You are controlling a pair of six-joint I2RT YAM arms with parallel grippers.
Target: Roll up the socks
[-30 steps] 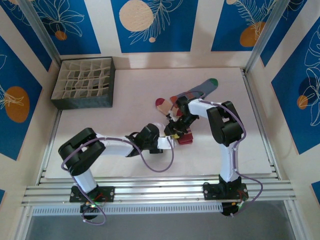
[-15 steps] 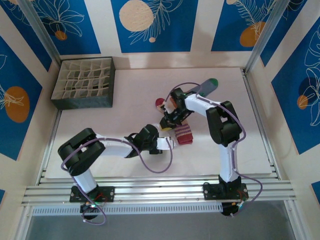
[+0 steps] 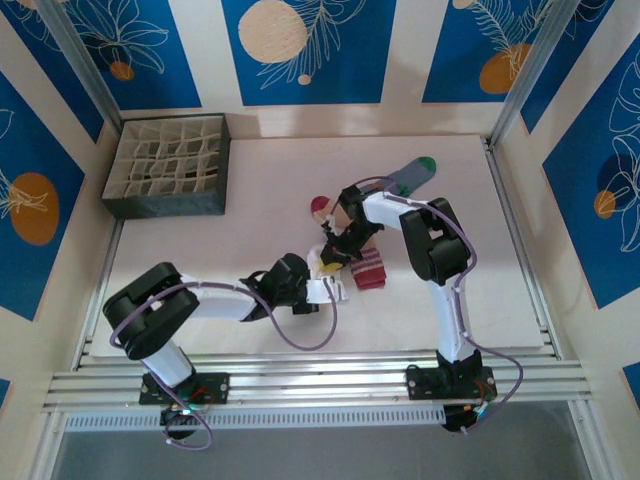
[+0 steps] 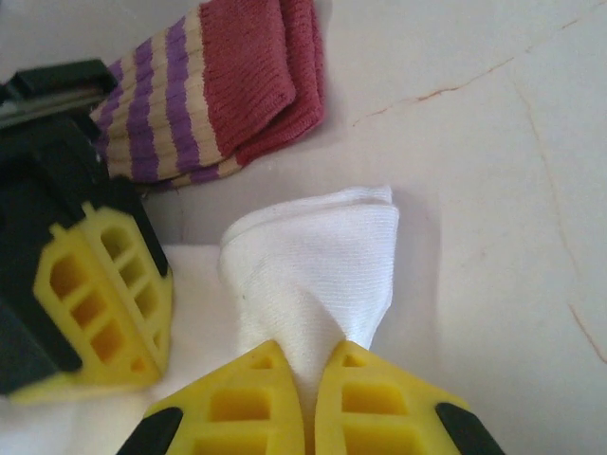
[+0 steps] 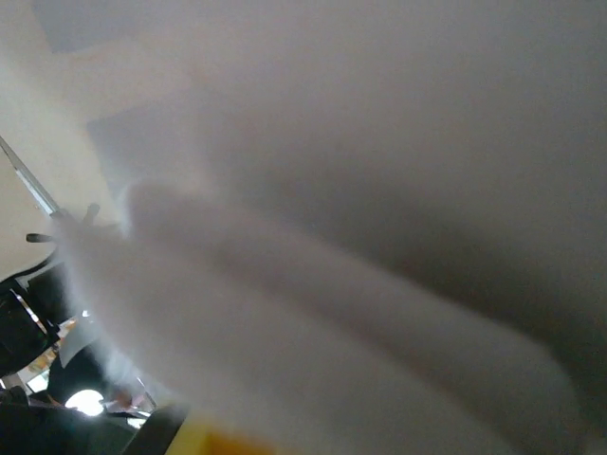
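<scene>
My left gripper is shut on a fold of the white sock, which bunches up just ahead of its yellow fingers; from above it lies low at mid-table. The peach sock with maroon cuff and purple stripes lies just beyond. My right gripper hangs over the white sock's far part, one yellow finger resting by the fabric. Blurred pale cloth presses against its camera; a grip cannot be made out. The grey-blue sock lies further back.
A dark box of white dividers stands at the back left. The maroon toe of the peach sock pokes out behind the right wrist. Metal frame rails run along the near edge.
My right gripper shifted only slightly at the white sock beside the left gripper, and closed. The left gripper kept its hold and drew slightly nearer.
</scene>
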